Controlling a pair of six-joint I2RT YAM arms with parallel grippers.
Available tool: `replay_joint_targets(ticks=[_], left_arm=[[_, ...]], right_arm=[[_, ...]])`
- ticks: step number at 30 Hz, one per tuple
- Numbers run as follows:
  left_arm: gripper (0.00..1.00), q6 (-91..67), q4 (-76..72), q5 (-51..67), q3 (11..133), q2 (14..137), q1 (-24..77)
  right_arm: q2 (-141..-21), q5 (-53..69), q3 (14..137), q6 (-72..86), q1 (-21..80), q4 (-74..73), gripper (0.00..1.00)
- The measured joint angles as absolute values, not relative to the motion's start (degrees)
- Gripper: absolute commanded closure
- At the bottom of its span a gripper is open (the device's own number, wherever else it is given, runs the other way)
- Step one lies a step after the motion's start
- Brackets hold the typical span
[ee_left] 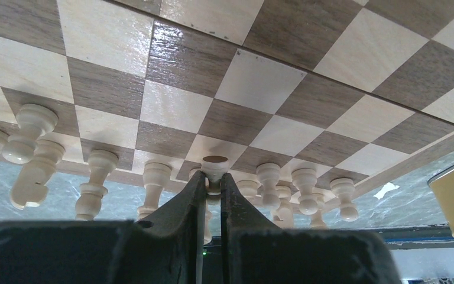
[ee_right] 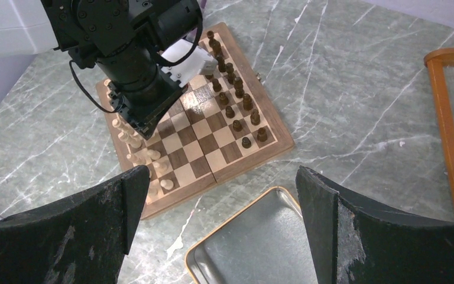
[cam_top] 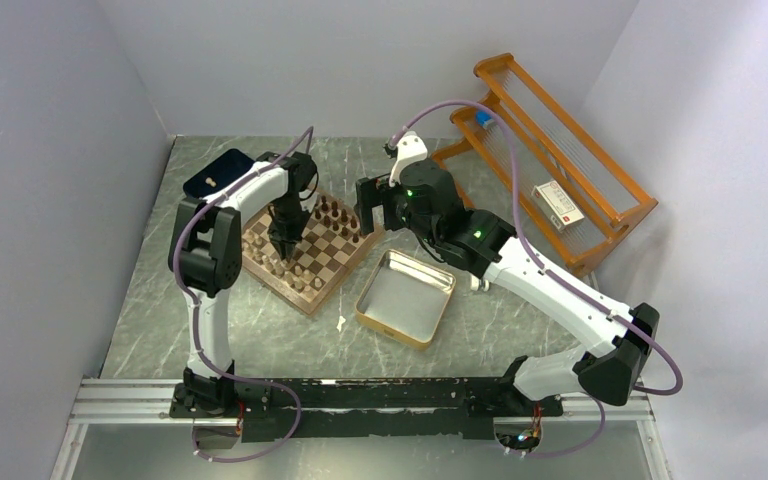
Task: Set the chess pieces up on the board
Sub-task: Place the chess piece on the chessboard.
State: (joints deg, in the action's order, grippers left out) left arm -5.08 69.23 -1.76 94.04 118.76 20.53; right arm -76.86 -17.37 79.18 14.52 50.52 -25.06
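The chess pieces (ee_right: 229, 111) were ranged along two opposite edges of the board (ee_right: 198, 127), dark on one side and pale on the other. One pale piece (ee_left: 214, 170) was pinched by the left gripper (ee_left: 213, 188). The right gripper (ee_right: 221, 177) was held spread wide above the silver tin (cam_top: 405, 295).

White arms (cam_top: 550, 285), black tools (ee_left: 214, 184) (ee_right: 221, 173), purple cables (cam_top: 457, 102)

Marbled table (cam_top: 150, 320) carries the board (ee_right: 198, 148), silver tin (cam_top: 405, 298) and navy tray (cam_top: 232, 163).
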Motion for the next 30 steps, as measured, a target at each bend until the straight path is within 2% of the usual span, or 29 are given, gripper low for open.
replay_joint_targets(ticks=[7,14,30], left_arm=[[0.88,-5.08,69.28,-1.93,94.04,119.17,20.53],[0.8,-4.89,69.28,-2.0,94.04,119.17,20.58],[0.74,-4.73,69.32,-2.13,95.33,119.26,20.69]], right_arm=[[-76.86,-17.5,79.18,14.28,50.52,-25.06,0.0],[-76.86,-17.52,79.18,14.06,50.52,-25.06,0.0],[-76.86,-17.54,79.18,14.06,50.52,-25.04,0.0]])
